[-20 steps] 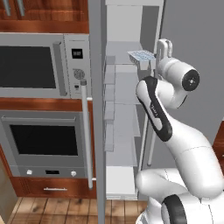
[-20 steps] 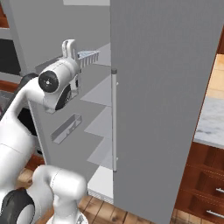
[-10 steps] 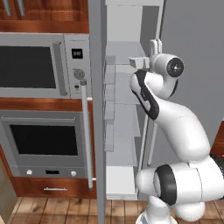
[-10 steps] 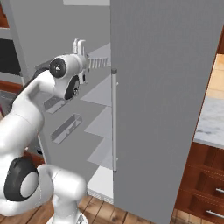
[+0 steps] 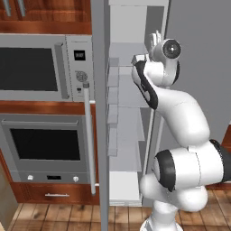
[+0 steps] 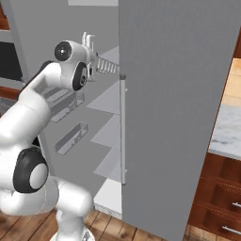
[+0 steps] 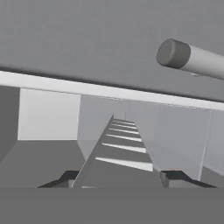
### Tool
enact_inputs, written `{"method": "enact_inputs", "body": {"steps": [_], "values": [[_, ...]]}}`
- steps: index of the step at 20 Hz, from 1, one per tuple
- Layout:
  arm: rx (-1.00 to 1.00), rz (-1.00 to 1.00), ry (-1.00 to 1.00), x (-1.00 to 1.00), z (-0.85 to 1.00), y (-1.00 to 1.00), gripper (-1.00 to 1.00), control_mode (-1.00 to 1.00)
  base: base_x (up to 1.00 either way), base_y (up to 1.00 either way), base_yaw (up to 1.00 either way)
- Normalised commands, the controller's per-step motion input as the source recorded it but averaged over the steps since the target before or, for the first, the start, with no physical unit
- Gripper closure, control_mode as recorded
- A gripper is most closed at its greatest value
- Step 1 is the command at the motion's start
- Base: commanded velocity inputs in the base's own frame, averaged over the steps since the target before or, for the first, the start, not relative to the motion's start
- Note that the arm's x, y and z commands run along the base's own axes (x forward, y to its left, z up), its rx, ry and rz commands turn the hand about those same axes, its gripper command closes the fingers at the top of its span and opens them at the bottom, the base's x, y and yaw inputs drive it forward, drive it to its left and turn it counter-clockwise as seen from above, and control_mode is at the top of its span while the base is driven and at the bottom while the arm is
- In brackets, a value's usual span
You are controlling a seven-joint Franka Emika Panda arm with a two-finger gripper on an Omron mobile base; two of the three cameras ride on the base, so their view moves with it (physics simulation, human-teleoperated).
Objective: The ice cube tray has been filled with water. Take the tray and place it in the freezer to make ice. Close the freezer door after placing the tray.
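Note:
The ice cube tray [image 7: 117, 151] runs away from me between my fingertips, its white ribs edge-on, so the water is hidden. My gripper [image 7: 119, 177] is shut on the tray's near end. It holds the tray [image 6: 108, 66] tilted over an upper shelf inside the freezer [image 5: 128, 113]. From the left, my gripper [image 5: 145, 56] is high in the narrow compartment with the tray [image 5: 136, 59] poking out of it. The freezer door [image 5: 100, 117] stands open to the left with its bar handle [image 5: 89, 135] facing out.
The wider grey door [image 6: 179, 94] is shut on the right, its handle [image 6: 123, 127] close to the tray. Door bins [image 6: 70, 137] line the inside of the open door. A steel microwave [image 5: 36, 67] and wall oven [image 5: 45, 144] sit to the left.
The arm has swung round and the wrist has turned. The tray has edged a little deeper over the upper shelf, still held.

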Motion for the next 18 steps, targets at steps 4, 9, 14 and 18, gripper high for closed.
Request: {"method": "enact_inputs", "body": {"steps": [4, 9, 14, 18], "values": [[-0.02, 0.0, -0.24, 0.0, -0.13, 0.0, 1.0, -1.0, 0.0, 0.0, 0.0], [-0.07, 0.0, -0.45, -0.25, -0.19, 0.0, 1.0, -1.0, 0.0, 0.0, 0.0], [0.02, 0.0, -0.02, 0.03, 0.1, -0.03, 1.0, -1.0, 0.0, 0.0, 0.0], [0.04, 0.0, 0.19, 0.53, 0.02, -0.01, 1.0, -1.0, 0.0, 0.0, 0.0]]}}
